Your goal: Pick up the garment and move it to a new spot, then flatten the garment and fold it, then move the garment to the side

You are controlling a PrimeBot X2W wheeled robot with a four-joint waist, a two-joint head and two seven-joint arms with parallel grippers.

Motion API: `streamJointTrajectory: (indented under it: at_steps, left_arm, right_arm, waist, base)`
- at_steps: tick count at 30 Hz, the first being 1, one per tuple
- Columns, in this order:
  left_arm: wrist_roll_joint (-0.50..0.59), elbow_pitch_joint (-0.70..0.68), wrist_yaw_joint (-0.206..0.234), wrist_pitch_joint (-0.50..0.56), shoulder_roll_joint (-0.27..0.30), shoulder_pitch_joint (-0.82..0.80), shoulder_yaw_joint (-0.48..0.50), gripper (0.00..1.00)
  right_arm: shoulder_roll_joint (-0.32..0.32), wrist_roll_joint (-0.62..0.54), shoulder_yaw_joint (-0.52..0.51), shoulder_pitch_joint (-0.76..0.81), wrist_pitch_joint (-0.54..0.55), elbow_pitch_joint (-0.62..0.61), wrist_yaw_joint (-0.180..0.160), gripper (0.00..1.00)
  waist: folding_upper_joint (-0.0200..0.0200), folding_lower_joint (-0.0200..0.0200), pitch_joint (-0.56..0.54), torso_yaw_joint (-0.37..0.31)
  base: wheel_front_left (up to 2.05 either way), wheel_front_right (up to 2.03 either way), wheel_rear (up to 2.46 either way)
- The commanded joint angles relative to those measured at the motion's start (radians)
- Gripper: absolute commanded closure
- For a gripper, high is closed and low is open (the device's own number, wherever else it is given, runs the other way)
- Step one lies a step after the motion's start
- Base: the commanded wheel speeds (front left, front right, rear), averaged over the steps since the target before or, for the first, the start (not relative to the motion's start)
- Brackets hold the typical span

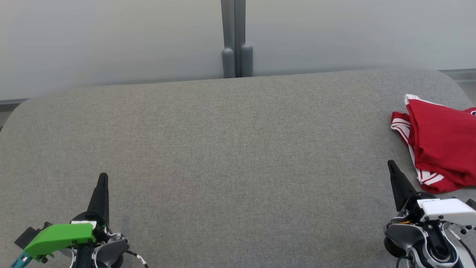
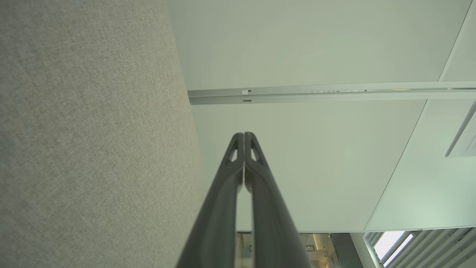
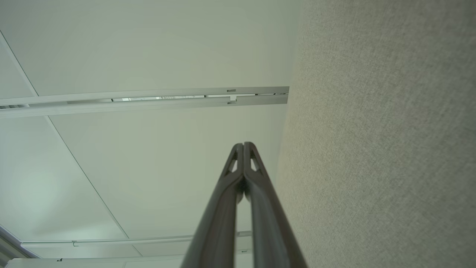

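Left jaws clenched on nothing, the two dark left fingers [image 2: 223, 208] pressed together right up to the tip. Right jaws likewise clenched and empty, the right fingers [image 3: 223, 208] meeting along their length. Both pairs at the near edge of the grey fabric tabletop [image 1: 230, 149], tips aimed toward the far side: left pair at the near left, right pair at the near right. Behind the left pair, a bright green cover [image 1: 59, 236] on the wrist; behind the right pair, a white cover [image 1: 446, 206].

Just beyond and to the right of the right tips, the garment [image 1: 442, 145]: red with white stripes at the edges, folded into a flat bundle on the right end of the tabletop, near the right pair but apart from it, running out past the right edge of the head view. Well apart from the left pair, with a broad stretch of grey fabric between.

Past the far edge of the tabletop, pale panels [image 1: 111, 41] and a grey upright post [image 1: 233, 37] at the middle. In both wrist views, a pale metal rail [image 2: 334, 91] across the background.
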Motion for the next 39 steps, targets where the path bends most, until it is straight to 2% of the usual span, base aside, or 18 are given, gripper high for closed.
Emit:
streamJointTrajectory:
  at_steps: [1,39]
  left_arm:
    - [-0.002,-0.002,-0.007,0.000,0.007,-0.012,0.002,1.00]
    - [-0.002,-0.002,-0.007,0.000,0.007,-0.012,0.002,1.00]
  right_arm:
    - [-0.001,0.005,-0.001,0.009,0.002,-0.005,0.000,1.00]
    - [-0.001,0.005,-0.001,0.009,0.002,-0.005,0.000,1.00]
  waist:
    - [0.0000,0.0000,0.000,0.000]
    - [0.0000,0.0000,0.000,0.000]
  base:
    - [0.00,0.00,0.00]
    - [0.00,0.00,0.00]
